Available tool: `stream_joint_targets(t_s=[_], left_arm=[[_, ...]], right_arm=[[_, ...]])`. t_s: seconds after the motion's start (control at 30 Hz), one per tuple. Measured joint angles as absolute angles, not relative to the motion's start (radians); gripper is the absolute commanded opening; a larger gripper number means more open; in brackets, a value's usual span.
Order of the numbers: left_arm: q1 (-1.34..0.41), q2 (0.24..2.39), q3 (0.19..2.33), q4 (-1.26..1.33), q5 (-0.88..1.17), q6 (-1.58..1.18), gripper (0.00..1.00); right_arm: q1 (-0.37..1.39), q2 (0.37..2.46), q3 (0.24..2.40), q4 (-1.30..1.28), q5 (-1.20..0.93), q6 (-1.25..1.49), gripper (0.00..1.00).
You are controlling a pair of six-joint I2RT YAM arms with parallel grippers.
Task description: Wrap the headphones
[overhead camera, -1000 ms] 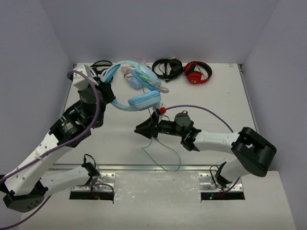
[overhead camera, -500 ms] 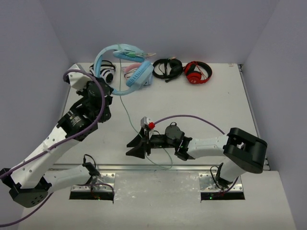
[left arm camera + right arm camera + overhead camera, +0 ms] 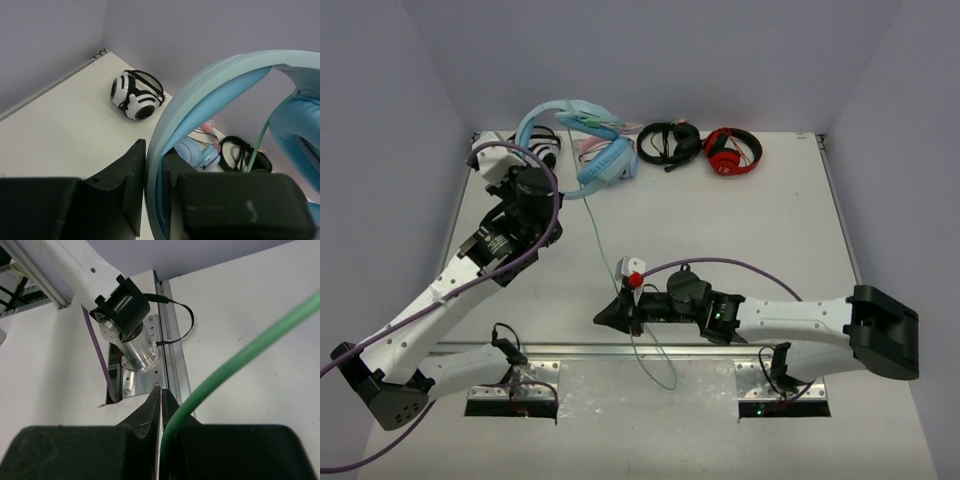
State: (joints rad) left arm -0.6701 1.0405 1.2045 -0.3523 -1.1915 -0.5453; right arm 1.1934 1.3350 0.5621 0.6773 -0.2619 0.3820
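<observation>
The light-blue headphones (image 3: 568, 110) hang in the air over the table's back left, cups (image 3: 612, 160) to the right. My left gripper (image 3: 532, 152) is shut on the wide headband (image 3: 200, 90), which fills the gap between its black fingers (image 3: 131, 175). The thin pale-green cable (image 3: 603, 245) runs down from the cups toward the near edge. There my right gripper (image 3: 607, 318) is shut on it, and the cable's tail (image 3: 655, 372) loops past the table's front rail. In the right wrist view the cable (image 3: 240, 360) rises from the closed right gripper (image 3: 161, 394).
Along the back lie white-and-black headphones (image 3: 546, 150) (image 3: 136, 95), small blue headphones with a pink band (image 3: 590, 150) (image 3: 197, 152), black headphones (image 3: 668, 140) and red-and-black headphones (image 3: 732, 152). The left arm's base mount (image 3: 127, 330) and the metal front rail (image 3: 172, 365) are near my right gripper.
The left arm moved the headphones toward the back left. The right gripper opened, slid along the cable toward the near edge and shut again.
</observation>
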Motion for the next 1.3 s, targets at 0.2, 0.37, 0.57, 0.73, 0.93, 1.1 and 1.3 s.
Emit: stream_joint_targets(t_s=[0.2, 0.37, 0.57, 0.73, 0.93, 1.1, 1.3], left_arm=[[-0.596, 1.079, 1.165, -0.355, -1.155, -0.532, 0.0], [-0.596, 1.092, 1.135, -0.353, -1.122, -0.553, 0.0], [-0.597, 1.096, 1.057, -0.36, -1.117, -0.574, 0.0], [-0.602, 1.123, 1.052, -0.412, -1.112, -0.636, 0.0], [-0.601, 1.047, 1.001, -0.403, -1.079, -0.688, 0.0], [-0.601, 0.947, 0.971, -0.404, -1.056, -0.697, 0.0], [-0.601, 0.882, 0.971, -0.382, -1.035, -0.689, 0.0]], right_arm=[[1.254, 1.16, 0.619, 0.437, -0.146, 0.287, 0.01], [1.255, 1.086, 0.607, 0.35, -0.133, 0.276, 0.01], [1.261, 1.07, 0.652, 0.189, -0.11, 0.25, 0.01], [1.262, 1.07, 0.757, 0.086, -0.098, 0.228, 0.29], [1.271, 1.036, 0.75, 0.059, 0.019, 0.241, 0.58], [1.269, 1.075, 0.751, 0.04, 0.129, 0.315, 0.5], [1.23, 1.119, 0.75, 0.057, 0.118, 0.387, 0.01]])
